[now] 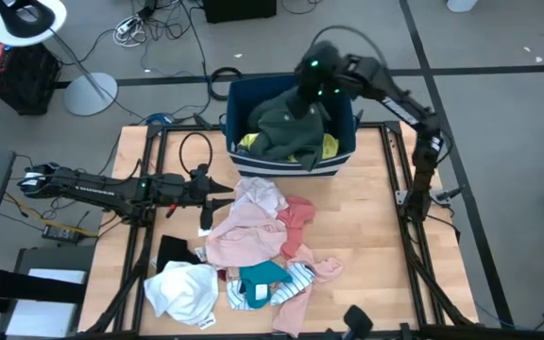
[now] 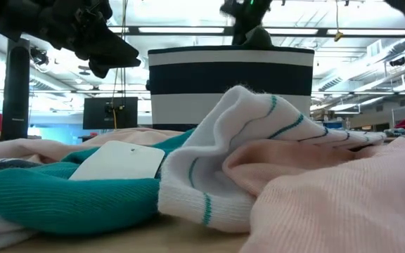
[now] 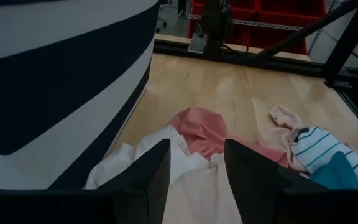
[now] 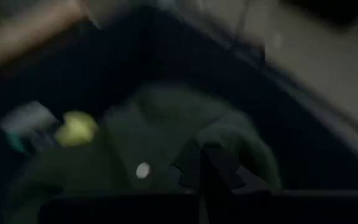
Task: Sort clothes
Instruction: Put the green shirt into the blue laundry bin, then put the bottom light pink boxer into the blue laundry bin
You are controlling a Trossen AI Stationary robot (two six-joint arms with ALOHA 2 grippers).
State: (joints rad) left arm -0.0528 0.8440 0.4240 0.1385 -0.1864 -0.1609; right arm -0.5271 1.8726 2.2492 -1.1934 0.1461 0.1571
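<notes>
The clothes lie in a heap on the table's near half: pink garments point(image 1: 253, 236), a salmon one point(image 1: 297, 215), a white one point(image 1: 182, 288), a teal one point(image 1: 263, 276), a striped one point(image 1: 297, 280) and a black one point(image 1: 173, 251). A dark green garment point(image 1: 286, 127) lies in the dark blue bin point(image 1: 244, 162) on a yellow one point(image 1: 330, 146). My right gripper point(image 1: 308, 99) is over the bin, shut on the green garment. My left gripper point(image 3: 194, 168) stands open, just left of the heap's far end beside the bin, with white and pink cloth point(image 3: 191, 186) below its fingers. My right gripper holds the dark green garment by a raised bunch point(image 2: 257, 36) that stands above the bin's rim. The fingers slant down from above. The wrist view is blurred, so the layers cannot be told. The rest of the garment point(image 4: 166, 124) lies in the bin.
The bin stands at the table's far edge, in the middle. Bare wood point(image 1: 376, 236) shows on the table's right half and along its left point(image 1: 126, 236). Black frame rails point(image 1: 409, 170) run along both sides. A white tag point(image 2: 118, 163) lies on the teal garment.
</notes>
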